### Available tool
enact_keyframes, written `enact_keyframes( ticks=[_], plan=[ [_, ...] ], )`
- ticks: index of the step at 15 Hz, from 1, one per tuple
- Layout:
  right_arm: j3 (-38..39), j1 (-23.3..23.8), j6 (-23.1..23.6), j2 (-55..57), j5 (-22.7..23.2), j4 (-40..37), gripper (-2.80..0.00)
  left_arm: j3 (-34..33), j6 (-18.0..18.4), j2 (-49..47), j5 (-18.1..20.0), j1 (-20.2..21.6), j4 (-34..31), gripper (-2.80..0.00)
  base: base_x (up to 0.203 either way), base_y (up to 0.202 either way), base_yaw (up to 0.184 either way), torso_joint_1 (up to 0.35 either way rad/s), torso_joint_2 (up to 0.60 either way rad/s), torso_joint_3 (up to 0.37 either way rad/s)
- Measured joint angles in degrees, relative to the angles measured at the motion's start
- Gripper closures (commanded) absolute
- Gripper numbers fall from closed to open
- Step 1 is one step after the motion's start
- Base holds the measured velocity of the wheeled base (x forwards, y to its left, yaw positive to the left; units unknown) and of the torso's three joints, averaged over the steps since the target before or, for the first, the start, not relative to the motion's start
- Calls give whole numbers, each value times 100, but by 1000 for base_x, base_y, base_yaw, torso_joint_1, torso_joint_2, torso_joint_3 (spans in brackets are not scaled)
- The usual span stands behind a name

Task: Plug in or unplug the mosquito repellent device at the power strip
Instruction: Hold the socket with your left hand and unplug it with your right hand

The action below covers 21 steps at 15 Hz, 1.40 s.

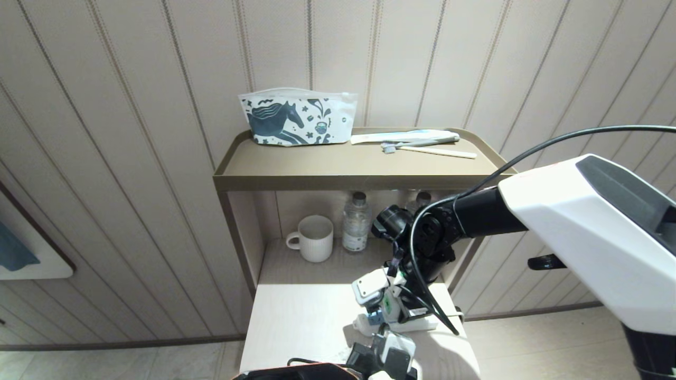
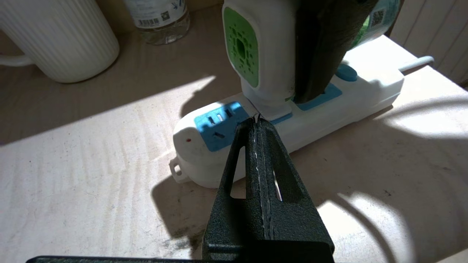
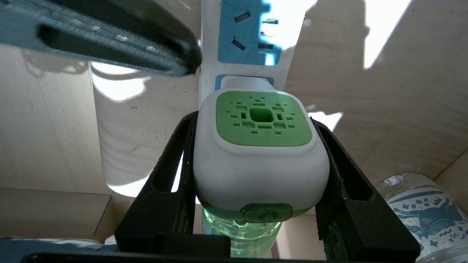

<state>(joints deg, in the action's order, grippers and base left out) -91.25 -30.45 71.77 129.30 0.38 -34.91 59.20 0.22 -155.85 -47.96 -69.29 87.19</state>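
i see the mosquito repellent device (image 3: 260, 153) standing plugged into the middle socket of the power strip (image 2: 369, 86), which lies on the pale lower tabletop (image 1: 296, 322) in front of the cabinet. my right gripper (image 3: 256, 182) is clamped on it, one black finger against each side of the white head, green face toward the camera, the clear green bottle under the head. my left gripper (image 2: 257, 122) has its fingers pressed together and its tip rests at the strip's top, just beside the base of the device and next to the free blue socket. the right arm (image 1: 475, 216) crosses in front of the cabinet opening and hides part of what stands behind it. a white ribbed mug (image 1: 312, 238) sits in the open shelf, well apart from the strip; i cannot tell what is in it. a clear water bottle (image 1: 355, 221) stands beside the mug, a second one (image 3: 424, 215) at the back of the shelf, behind the right arm. on the cabinet top (image 1: 348, 166) a horse-print pouch (image 1: 296, 119) stands shut, with a toothbrush (image 1: 428, 149) lying to its right.
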Motion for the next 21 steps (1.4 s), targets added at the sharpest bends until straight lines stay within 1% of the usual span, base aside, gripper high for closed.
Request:
enact_keyframes(
  ticks=[3,5,8,9,11,16,19,21],
  plan=[
    [-43,5,-34,60,48,2,0,-38,5,-30,-41,11,2,0,0,0,0,0,0,0],
    [-29,6,-41,69,116,5,0,-154,7,-22,-233,11,0,0,0,0,0,0,0,0],
    [-16,6,-46,69,129,5,0,-265,11,8,-269,12,2,0,0,0,0,0,0,0],
    [-7,6,-58,69,135,6,0,-318,11,35,-269,45,1,0,0,0,0,0,0,0],
    [-4,6,-61,77,174,5,0,-451,13,154,-265,271,0,0,0,0,0,0,0,0],
    [1,6,-130,88,380,2,0,-272,11,318,-269,380,-1,0,0,0,0,0,0,0],
    [18,-9,-146,77,406,-6,0,-31,-22,310,-456,364,5,0,0,0,0,0,0,0],
    [18,-2,-149,75,406,0,0,48,-24,293,-477,363,-1,0,0,0,0,0,0,0]
  ],
)
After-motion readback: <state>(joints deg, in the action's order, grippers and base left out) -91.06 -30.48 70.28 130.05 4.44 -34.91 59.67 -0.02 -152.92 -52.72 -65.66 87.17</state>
